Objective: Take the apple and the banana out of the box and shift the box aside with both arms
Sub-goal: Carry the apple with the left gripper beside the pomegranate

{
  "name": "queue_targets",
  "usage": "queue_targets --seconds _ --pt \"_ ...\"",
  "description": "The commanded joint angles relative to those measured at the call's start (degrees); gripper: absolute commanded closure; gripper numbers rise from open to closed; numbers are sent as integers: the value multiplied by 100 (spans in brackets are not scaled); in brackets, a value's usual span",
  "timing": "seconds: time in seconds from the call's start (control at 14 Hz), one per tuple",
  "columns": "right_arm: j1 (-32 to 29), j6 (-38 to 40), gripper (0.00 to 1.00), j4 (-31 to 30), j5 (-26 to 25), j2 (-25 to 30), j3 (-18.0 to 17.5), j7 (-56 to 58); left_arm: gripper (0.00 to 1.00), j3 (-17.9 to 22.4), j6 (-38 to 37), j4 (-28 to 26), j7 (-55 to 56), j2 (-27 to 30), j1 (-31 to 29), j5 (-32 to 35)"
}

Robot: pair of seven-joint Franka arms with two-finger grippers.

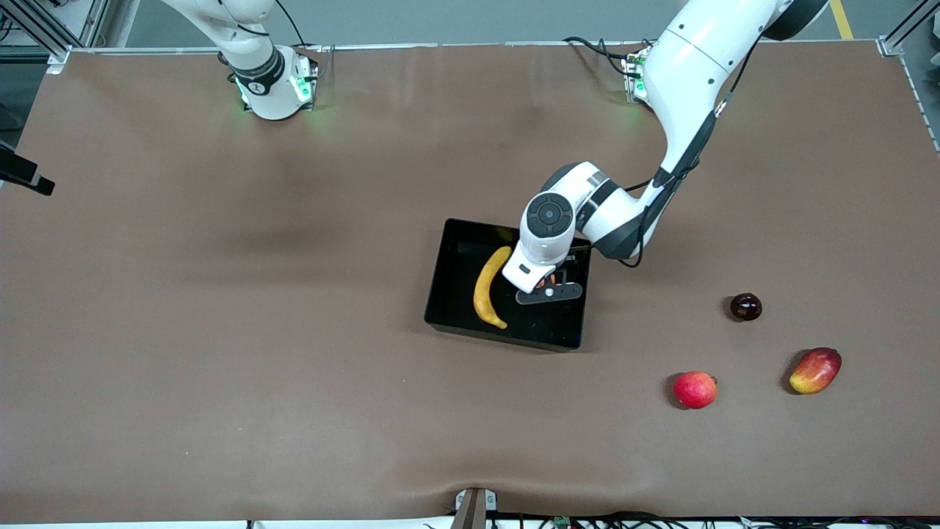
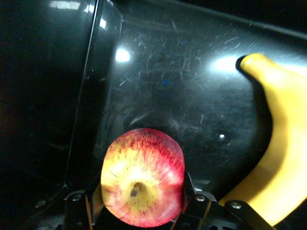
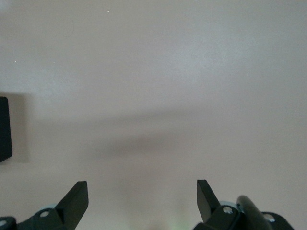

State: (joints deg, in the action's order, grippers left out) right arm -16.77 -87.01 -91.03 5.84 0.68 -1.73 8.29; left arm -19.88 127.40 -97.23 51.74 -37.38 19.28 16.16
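The black box (image 1: 449,283) lies mid-table with the yellow banana (image 1: 487,290) inside it, on the side toward the right arm's end. My left gripper (image 1: 549,285) is down inside the box beside the banana. In the left wrist view the red apple with yellow streaks (image 2: 142,177) sits between its fingers (image 2: 191,194), which press on both of its sides, over the box floor (image 2: 182,81); the banana (image 2: 278,158) lies close by. My right gripper (image 3: 142,196) is open over bare table with nothing between its fingers; the front view shows only its fingers, at the far left edge.
Toward the left arm's end lie a plain red round fruit (image 1: 695,389), a red-yellow mango (image 1: 815,370) and a dark round fruit (image 1: 745,306), all outside the box. The first two are nearer to the front camera than the box.
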Motion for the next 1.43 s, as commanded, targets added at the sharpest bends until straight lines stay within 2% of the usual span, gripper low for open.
queue_targets --seconds 0.0,0.29,0.43,0.57,0.93,1.14,1.36 --pt "-151 52 0 77 171 -42 -99 76 100 -7 -302 106 -59 493 -29 133" --pt "-151 52 0 77 216 -42 -90 68 100 -7 -1628 1019 -602 933 -152 -15" --pt "-151 52 0 86 216 -50 -90 68 100 -7 -1902 1188 -1128 1153 -511 -270" --pt "-151 52 0 112 216 -103 -90 76 100 2 -2017 1154 -2032 1373 -976 -507" --pt "-55 52 0 121 216 -121 -108 85 100 10 -2123 1127 -3528 1225 -1865 -667" --pt "77 52 0 121 207 -121 -134 76 100 37 -2009 1127 -4171 935 -2243 -509" --pt "183 61 0 86 198 -130 -134 76 100 54 -1728 1101 -4207 575 -2367 52"
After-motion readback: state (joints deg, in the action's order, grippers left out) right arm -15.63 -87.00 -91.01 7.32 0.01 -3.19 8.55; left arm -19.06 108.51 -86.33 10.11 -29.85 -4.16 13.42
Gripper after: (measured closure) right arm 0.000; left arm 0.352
